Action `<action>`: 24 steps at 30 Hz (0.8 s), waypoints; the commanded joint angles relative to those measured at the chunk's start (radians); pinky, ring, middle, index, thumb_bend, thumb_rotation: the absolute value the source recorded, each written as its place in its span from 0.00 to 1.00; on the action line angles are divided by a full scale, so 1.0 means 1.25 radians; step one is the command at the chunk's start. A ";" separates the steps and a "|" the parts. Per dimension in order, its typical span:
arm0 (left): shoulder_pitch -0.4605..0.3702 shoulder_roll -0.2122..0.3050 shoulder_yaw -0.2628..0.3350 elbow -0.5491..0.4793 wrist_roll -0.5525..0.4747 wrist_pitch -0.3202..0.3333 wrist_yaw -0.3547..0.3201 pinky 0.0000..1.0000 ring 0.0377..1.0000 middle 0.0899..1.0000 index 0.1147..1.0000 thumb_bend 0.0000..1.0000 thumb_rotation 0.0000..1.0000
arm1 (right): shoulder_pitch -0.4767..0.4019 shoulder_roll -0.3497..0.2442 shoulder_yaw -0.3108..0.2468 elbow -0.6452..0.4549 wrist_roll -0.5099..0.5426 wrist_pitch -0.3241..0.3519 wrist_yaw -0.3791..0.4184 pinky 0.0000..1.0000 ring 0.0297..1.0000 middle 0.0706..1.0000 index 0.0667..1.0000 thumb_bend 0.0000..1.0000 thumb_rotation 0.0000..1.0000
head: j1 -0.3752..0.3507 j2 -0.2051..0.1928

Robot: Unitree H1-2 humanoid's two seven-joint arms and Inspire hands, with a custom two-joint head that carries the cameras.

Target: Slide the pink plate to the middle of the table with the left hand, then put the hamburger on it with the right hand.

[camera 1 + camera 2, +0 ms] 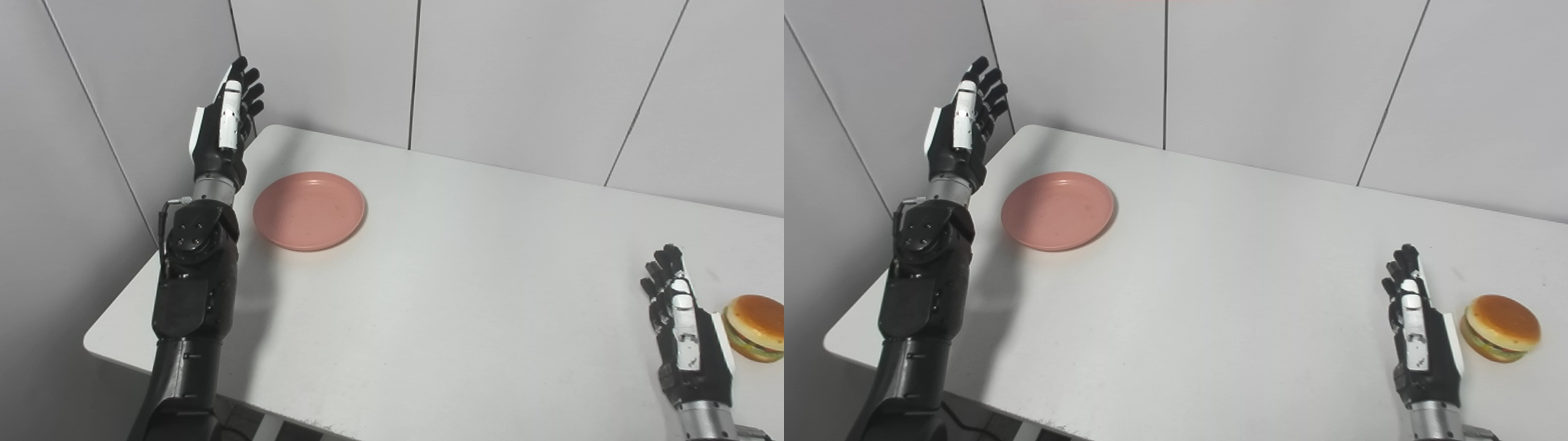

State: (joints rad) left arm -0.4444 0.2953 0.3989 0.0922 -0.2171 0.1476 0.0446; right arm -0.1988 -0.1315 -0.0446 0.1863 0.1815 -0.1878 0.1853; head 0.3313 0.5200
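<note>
Both hands are hanging open and empty, left hand (223, 125) raised beside the plate (309, 210), risking shoving it off-centre or tipping its rim.

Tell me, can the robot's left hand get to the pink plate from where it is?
Probably yes. The left hand is open and raised just beside the pink plate, and nothing lies between them on the table.

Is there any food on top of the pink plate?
No. The pink plate is bare; its whole top shows. The hamburger sits far off on the table. Under the plate is hidden.
</note>
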 commanded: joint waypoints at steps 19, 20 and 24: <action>-0.038 0.065 0.058 0.127 -0.095 -0.011 0.004 0.93 0.91 0.89 0.87 0.35 1.00 | 0.045 -0.005 -0.003 0.019 -0.001 0.008 0.002 1.00 1.00 1.00 1.00 0.15 1.00 | 0.005 0.008; -0.037 0.065 0.060 0.131 -0.096 -0.010 0.006 0.93 0.91 0.89 0.87 0.35 1.00 | 0.045 -0.005 -0.004 0.019 0.000 0.007 0.002 1.00 1.00 1.00 1.00 0.15 1.00 | 0.005 0.008; -0.033 0.072 0.061 0.172 -0.109 -0.023 -0.012 0.95 0.92 0.90 0.88 0.35 1.00 | 0.045 -0.005 -0.003 0.017 -0.009 0.009 -0.004 1.00 1.00 1.00 1.00 0.17 1.00 | 0.008 0.010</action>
State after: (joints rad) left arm -0.4457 0.3468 0.4690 0.3085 -0.3398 0.1463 0.0438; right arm -0.1940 -0.1339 -0.0445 0.1790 0.1763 -0.1845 0.1828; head 0.3390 0.5307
